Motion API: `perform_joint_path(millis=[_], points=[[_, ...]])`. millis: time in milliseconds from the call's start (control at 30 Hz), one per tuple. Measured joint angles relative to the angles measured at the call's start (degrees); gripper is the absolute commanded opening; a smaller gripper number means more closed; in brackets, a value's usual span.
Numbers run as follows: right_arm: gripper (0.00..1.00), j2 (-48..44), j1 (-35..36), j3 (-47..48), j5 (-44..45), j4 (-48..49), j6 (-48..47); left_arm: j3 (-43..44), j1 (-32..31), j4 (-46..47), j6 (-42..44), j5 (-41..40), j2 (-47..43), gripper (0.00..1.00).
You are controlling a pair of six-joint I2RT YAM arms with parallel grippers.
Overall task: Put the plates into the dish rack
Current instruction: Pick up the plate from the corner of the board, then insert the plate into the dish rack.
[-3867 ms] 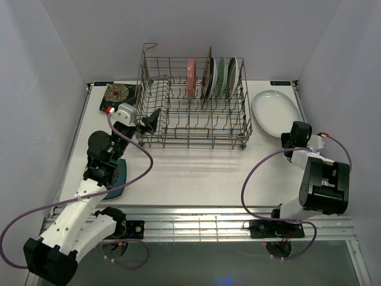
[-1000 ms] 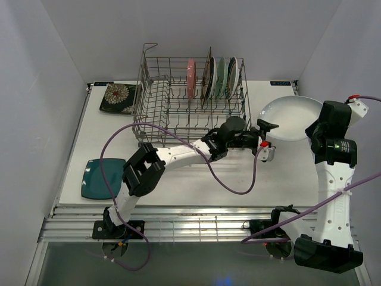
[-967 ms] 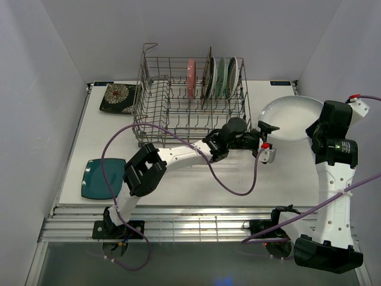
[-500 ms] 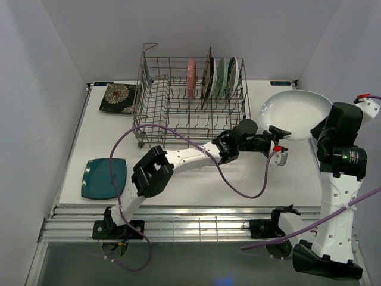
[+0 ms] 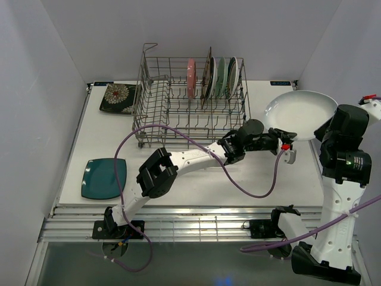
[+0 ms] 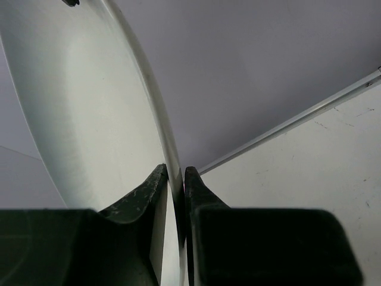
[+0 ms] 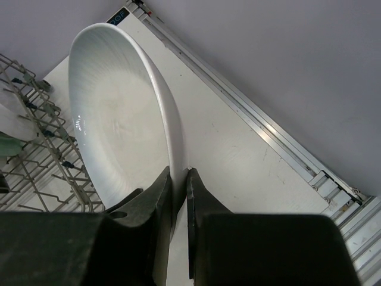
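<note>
Dish rack (image 5: 161,113) left half free; plates (image 5: 217,77) fill right rear; left arm (image 5: 196,156) crosses rack front.

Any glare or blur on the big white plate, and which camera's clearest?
Top external: sharpest, evenly lit, large white oval plate with small glints at its left edge. Right wrist: small bright glints on the plate's inner face, right gripper's fingers dark. Left wrist: broad soft sheen on the plate, left gripper's fingers dark.

My left arm (image 5: 190,156) is stretched low and far across to the right side, wrist nearly level, left jaws pinched onto the near rim of the plate (image 5: 300,107). My right arm (image 5: 339,179) stands upright, right jaws closed on the plate's right edge.
</note>
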Motion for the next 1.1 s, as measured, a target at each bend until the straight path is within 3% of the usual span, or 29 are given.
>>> perform_joint_path(millis=[267,1100], points=[[0.08,-0.13,-0.35,3.17,-0.26,0.0,-0.92,2.54,-0.63,0.83,-0.52,-2.25,0.44,0.0],[0.08,8.39,-0.74,16.57,-11.85,-2.49,-5.77,-2.89,-1.09,14.56,-7.04,-14.34,-2.01,0.0]])
